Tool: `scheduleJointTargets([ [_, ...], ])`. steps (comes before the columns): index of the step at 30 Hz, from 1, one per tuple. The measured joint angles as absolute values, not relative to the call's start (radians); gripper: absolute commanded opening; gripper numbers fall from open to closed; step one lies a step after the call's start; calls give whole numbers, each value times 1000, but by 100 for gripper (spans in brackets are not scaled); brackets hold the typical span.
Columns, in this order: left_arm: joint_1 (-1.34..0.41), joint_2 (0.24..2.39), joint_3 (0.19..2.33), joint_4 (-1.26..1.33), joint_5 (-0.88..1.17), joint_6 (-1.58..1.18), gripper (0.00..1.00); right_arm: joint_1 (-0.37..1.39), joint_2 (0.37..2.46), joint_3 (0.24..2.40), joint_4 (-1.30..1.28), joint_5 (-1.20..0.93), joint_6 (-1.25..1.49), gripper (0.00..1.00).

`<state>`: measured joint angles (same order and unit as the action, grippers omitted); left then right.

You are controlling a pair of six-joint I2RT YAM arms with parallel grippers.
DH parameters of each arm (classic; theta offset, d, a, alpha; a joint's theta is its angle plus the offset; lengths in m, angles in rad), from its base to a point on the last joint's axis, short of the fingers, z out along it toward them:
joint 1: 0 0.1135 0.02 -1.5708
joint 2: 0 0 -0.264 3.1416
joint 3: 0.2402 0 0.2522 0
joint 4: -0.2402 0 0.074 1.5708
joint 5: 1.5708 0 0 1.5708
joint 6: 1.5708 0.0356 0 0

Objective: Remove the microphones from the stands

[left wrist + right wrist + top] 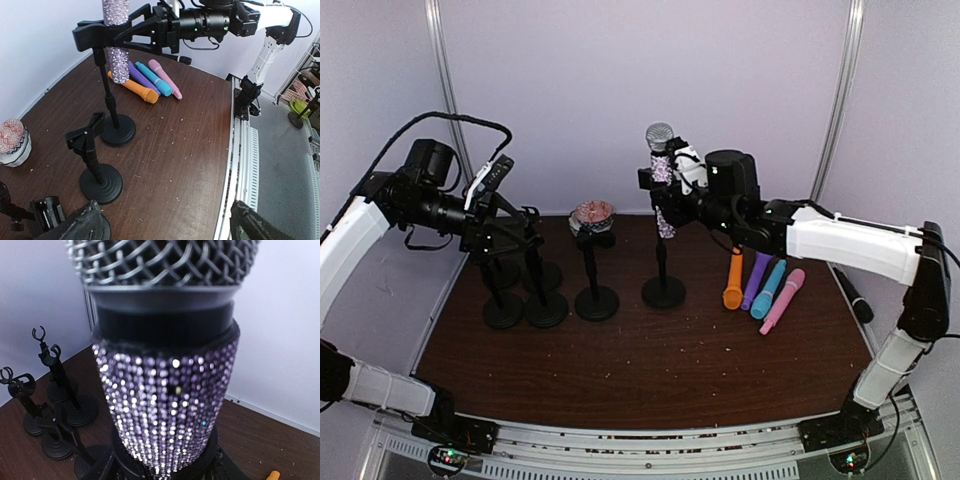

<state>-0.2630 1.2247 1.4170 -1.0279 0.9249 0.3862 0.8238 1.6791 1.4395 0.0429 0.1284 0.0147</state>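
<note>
Top external | right jaws clasp microphone (660, 137) on stand (663, 292) | left jaws wide | spare stands (547, 306) just left

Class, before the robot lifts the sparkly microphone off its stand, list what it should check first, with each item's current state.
1. Right pincer closed on glitter microphone: ok.
2. Space above microphone free: ok.
3. Stand base held down: not ok, nothing steadies it.
4. Left pincer open, away from that stand: ok.
5. Grip firm enough: cannot tell.
</note>
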Motion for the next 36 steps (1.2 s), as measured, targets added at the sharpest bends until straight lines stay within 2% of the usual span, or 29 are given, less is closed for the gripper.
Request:
scheduleJointTargets([
  [4,-324,1229,1398,-983,925,361,97,854,1543,1257,106,131,54,4],
  [9,-428,1292,1407,-952,925,346,98,948,1446,1102,211,137,63,3],
  [14,-466,1382,1458,-942,937,350,98,1028,1382,1031,247,94,90,3],
  [17,-480,1400,1494,-936,957,370,98,1037,1365,1027,238,49,113,7],
  [19,-491,1406,1514,-935,977,393,98,1037,1361,1027,229,17,123,17],
  [21,-500,1416,1531,-933,998,423,98,1037,1360,1027,222,-12,123,46],
  [23,-505,1436,1545,-931,1017,450,98,1037,1360,1028,214,-39,119,86],
  [25,-508,1470,1560,-928,1039,479,98,1037,1359,1031,202,-56,121,95],
  [27,-512,1508,1575,-925,1058,504,98,1037,1357,1036,189,-59,121,98],
  [30,-517,1562,1595,-925,1073,541,98,1039,1334,1036,173,-55,123,96],
  [36,-546,1634,1669,-922,1087,595,98,1041,1280,1064,176,-44,131,82],
])
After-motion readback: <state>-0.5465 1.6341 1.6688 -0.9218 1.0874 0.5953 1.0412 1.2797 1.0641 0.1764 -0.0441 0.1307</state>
